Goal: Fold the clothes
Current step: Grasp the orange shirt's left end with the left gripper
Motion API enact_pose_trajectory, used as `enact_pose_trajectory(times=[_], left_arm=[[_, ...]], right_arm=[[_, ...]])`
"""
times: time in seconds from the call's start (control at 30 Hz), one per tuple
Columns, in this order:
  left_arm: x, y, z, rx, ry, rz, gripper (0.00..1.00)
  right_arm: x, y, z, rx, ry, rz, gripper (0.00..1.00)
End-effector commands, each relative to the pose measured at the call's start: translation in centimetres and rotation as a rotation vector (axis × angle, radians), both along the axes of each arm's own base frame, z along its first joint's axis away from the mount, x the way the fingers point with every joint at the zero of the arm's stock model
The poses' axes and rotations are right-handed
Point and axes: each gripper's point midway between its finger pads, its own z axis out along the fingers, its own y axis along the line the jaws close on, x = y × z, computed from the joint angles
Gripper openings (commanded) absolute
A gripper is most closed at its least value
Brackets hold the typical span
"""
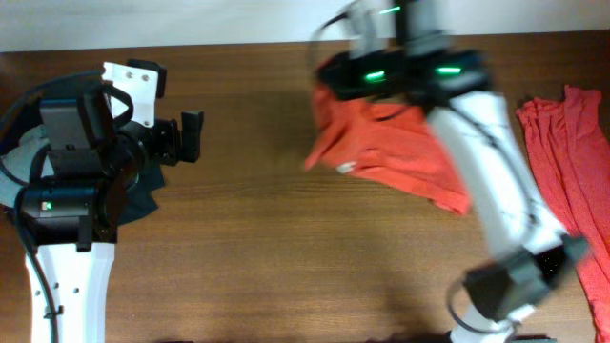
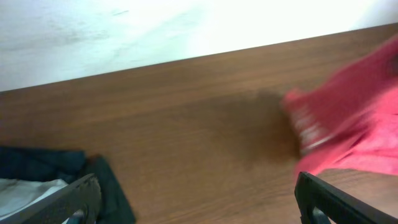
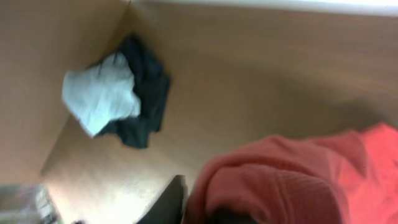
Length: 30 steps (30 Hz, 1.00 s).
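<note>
A: Overhead view: we log the orange shirt as partly folded, its right part flat on the worktop and its left end lifted, toward the far edge and right of centre. A straight near edge and a squared right corner show, so we judge the folding already under way. The remaining folds are left to do.

B: Agreed. Where does it sit against the fingers?

A: The left fingers stand spread wide with nothing between them. The shirt lies well apart, ahead of them, and only its edge enters the left wrist view. The right fingers are at the shirt's far left corner, with cloth bunched right against them.

B: Gripping it?

A: We cannot tell. The view is blurred and cloth hides the tips. We also note a second red cloth at the right edge and dark clothes beneath the left arm.
</note>
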Motion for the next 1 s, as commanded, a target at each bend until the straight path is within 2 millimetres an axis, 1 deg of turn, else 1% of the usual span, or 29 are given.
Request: enact_pose_trajectory(times=[0.0,0.03,0.1,0.17,0.23,0.3,0.33,0.4,0.43,0.5,0.57,0.6,0.7,0.77,0.87,0.93,0.97], left_arm=[[-0.6,1.2,1.9,0.033,-0.057,0.057,0.99],[-0.6,1.2,1.8,0.033,-0.056,0.057,0.99],[-0.7,1.1,1.6,0.033,-0.048,0.056,0.99],[-0.8,1.1,1.2,0.032,-0.026,0.056,0.99],[-1.0,0.8,0.5,0.013,0.006,0.045,0.99],[-1.2,-0.5,-0.3,-0.032,0.043,-0.018,0.99],[-1.4,-1.4,-0.7,-0.065,0.064,-0.061,0.99],[-1.7,-3.8,-1.2,-0.158,0.105,-0.177,1.00],[-1.7,-4.5,-1.3,-0.182,0.113,-0.208,0.99],[-1.3,-5.7,-1.7,-0.234,0.131,-0.271,0.99],[-0.4,-5.7,-3.5,-0.221,0.179,-0.255,0.99],[0.3,-6.2,-6.0,-0.215,0.262,-0.253,0.99],[0.4,-8.3,-7.5,-0.297,0.334,-0.338,0.99],[0.8,-8.4,-8.7,-0.300,0.366,-0.336,0.99],[0.7,-7.5,-10.5,-0.247,0.426,-0.282,0.99],[0.4,-6.1,-11.9,-0.154,0.471,-0.207,0.99],[0.1,-5.6,-12.4,-0.120,0.491,-0.178,0.99]], right_arm=[[-2.8,7.4,-2.6,-0.006,-0.013,0.191,0.38],[-3.2,8.2,-3.0,-0.023,-0.031,0.212,0.44],[-3.0,8.3,-3.5,-0.085,-0.058,0.175,0.52],[-2.1,6.5,-4.0,-0.179,-0.072,0.074,0.62],[-0.9,2.7,-4.8,-0.286,-0.042,-0.063,0.69],[-0.1,-1.7,-5.8,-0.369,0.021,-0.167,0.72],[-0.1,-4.0,-6.5,-0.397,0.072,-0.200,0.72],[-0.3,-9.5,-7.9,-0.444,0.208,-0.299,0.72],[-0.4,-11.2,-8.3,-0.453,0.249,-0.328,0.72],[-0.9,-15.7,-9.0,-0.469,0.350,-0.401,0.72],[-1.4,-18.8,-9.3,-0.454,0.424,-0.453,0.72],[-1.9,-20.8,-9.5,-0.427,0.481,-0.483,0.72],[-3.4,-23.1,-9.6,-0.426,0.554,-0.499,0.71],[-4.4,-24.0,-9.4,-0.427,0.588,-0.506,0.68],[-5.6,-23.8,-8.2,-0.438,0.577,-0.481,0.68],[-6.6,-23.3,-6.5,-0.442,0.536,-0.464,0.68],[-6.9,-23.2,-6.0,-0.442,0.521,-0.463,0.68]])
